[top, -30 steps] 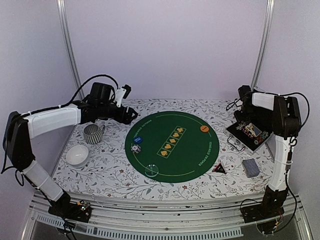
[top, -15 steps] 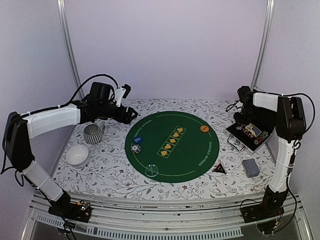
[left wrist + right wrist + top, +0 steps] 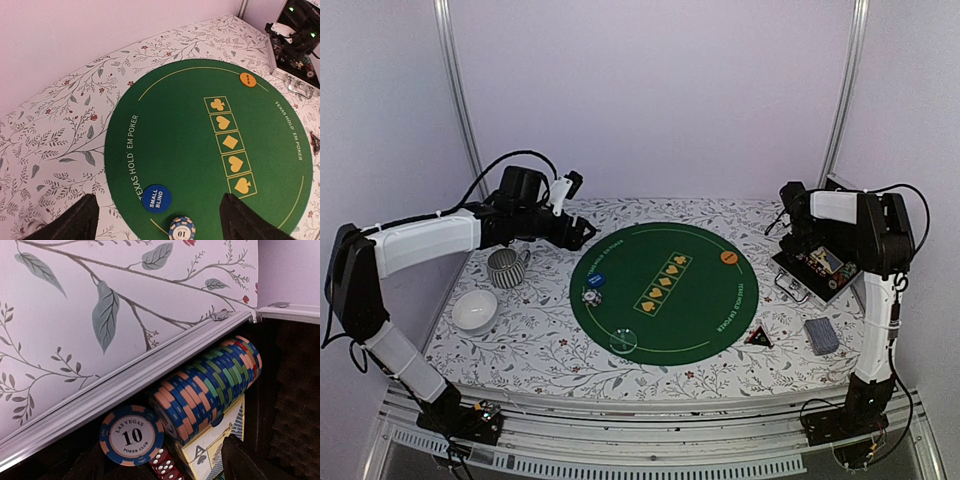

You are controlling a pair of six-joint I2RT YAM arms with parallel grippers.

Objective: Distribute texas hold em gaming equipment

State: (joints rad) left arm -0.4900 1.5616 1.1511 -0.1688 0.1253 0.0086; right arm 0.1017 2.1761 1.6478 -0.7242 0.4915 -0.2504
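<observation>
Plainly, the blue button reads "SMALL BLIND".

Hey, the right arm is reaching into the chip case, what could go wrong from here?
The row of chips is packed tight on edge, so the open right tool may pull several at once.
The loose 10 chip sits beside red dice and an ace card; closing could catch those instead.
The case rim is close; a bump might shift the case.
</observation>
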